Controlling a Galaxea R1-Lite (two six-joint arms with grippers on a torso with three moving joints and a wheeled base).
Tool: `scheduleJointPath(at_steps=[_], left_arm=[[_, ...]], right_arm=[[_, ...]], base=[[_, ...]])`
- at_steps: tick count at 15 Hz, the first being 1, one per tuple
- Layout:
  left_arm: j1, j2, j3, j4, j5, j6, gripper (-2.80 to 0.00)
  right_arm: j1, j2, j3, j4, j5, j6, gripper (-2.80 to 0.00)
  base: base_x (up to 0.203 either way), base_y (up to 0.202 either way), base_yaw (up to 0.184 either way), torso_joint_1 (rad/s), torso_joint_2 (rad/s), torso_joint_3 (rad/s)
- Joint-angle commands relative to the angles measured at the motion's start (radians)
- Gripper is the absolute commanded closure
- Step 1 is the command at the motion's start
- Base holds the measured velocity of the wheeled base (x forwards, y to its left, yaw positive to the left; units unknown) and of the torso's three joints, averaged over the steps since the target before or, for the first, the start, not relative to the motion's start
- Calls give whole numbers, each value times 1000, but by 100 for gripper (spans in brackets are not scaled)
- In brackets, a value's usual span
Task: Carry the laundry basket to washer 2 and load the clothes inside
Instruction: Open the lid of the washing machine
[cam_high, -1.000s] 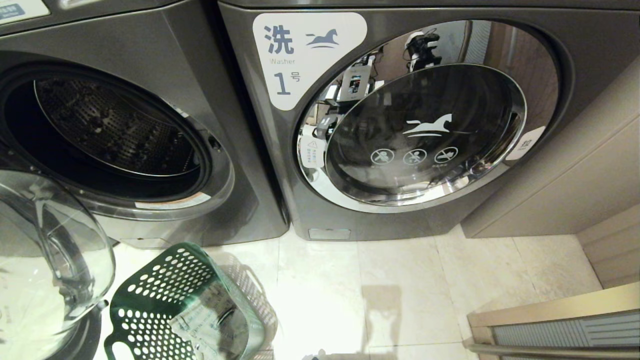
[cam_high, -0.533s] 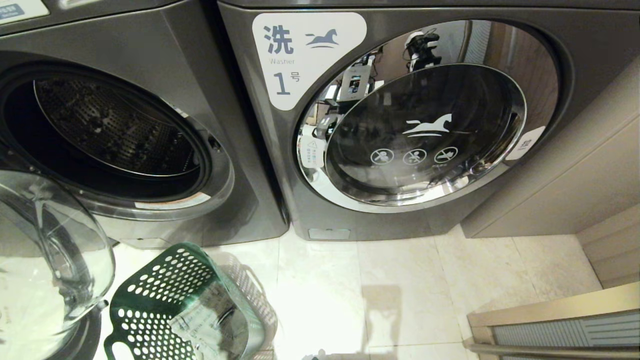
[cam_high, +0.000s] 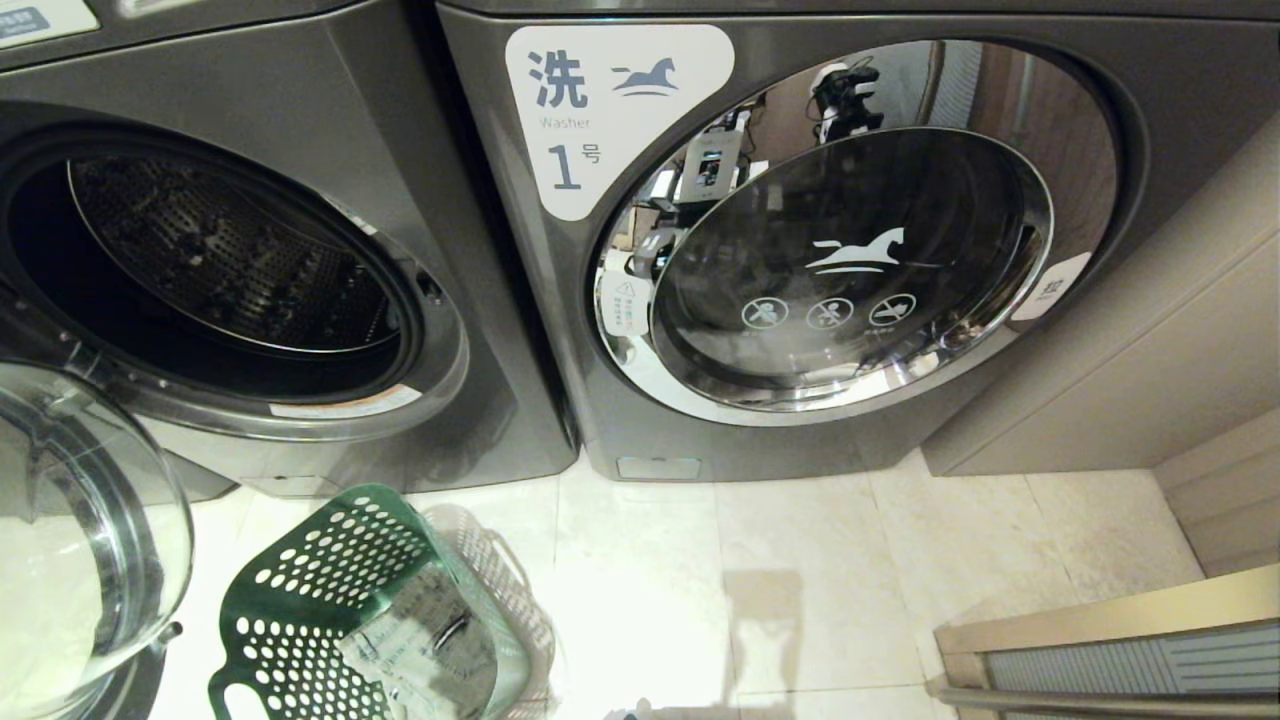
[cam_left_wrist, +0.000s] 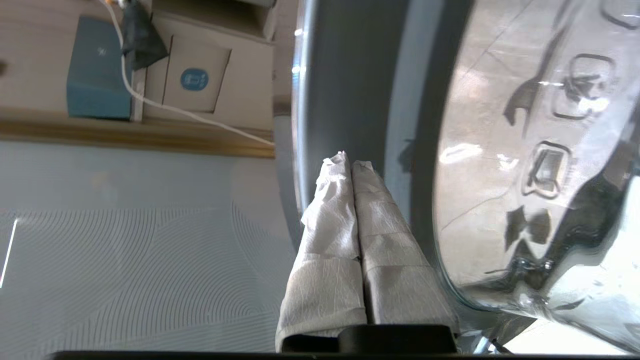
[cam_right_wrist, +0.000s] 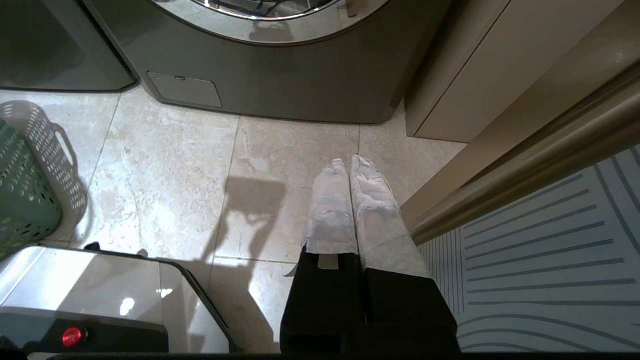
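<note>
Since the earlier frame the open glass door has swung further aside, pushed by the left gripper, fingers pressed together and empty, clearing washer 2 for loading; the laundry basket stands upright below it.

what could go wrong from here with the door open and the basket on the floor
The shut left gripper meets the open glass door only at its fingertips, on a curved rim, so it may slip off. The laundry basket stands upright on the floor right beside that door, so a swing of the door may knock it.
</note>
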Motion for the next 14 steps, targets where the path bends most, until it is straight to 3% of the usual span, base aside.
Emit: scheduleJointPath(at_steps=[1,14], left_arm=[[54,42,-16,1,4,2,0],[248,258,-166,0,2,-66,0]], right_arm=[[1,1,0,0,1,-1,0],[-1,1,0,0,1,-1,0]], base=[[0,0,0,0,0,0],[0,0,0,0,0,0]])
